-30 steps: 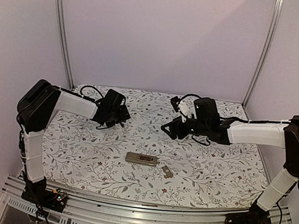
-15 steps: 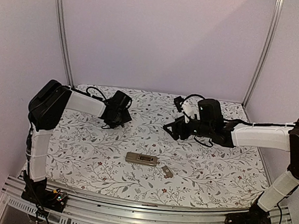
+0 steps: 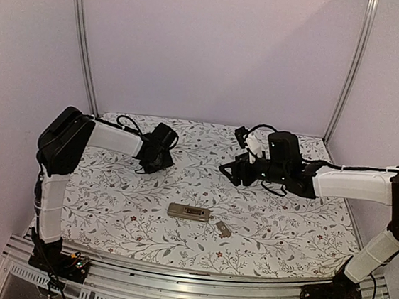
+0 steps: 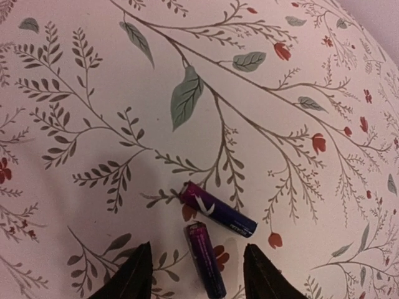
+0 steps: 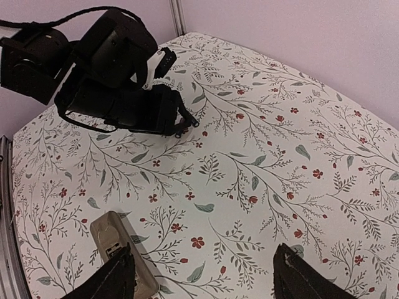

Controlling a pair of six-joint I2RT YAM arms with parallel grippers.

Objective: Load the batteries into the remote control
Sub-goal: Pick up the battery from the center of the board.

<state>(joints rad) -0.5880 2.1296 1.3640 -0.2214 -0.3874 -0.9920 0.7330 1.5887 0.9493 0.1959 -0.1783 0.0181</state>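
Observation:
Two dark purple batteries lie on the floral cloth in the left wrist view. One battery (image 4: 218, 210) lies crosswise ahead of the fingers. The other battery (image 4: 206, 260) lies lengthwise between the fingers of my left gripper (image 4: 198, 246), which is open with a gap on each side of it. In the top view the left gripper (image 3: 157, 161) is low at the back left and hides the batteries. The remote control (image 3: 188, 212) lies tan-grey back up in the middle, dark recess showing. My right gripper (image 3: 229, 173) hovers open and empty, with the remote control (image 5: 118, 249) by its left finger.
A small flat cover piece (image 3: 223, 229) lies just right of the remote. The left arm's wrist (image 5: 118, 81) shows across the cloth in the right wrist view. Metal posts (image 3: 83, 37) and pale walls close in the back and sides.
My left gripper has moved a little right and down over the batteries, and its jaws have narrowed. My right arm has drifted slightly right. The remote and cover have not moved.

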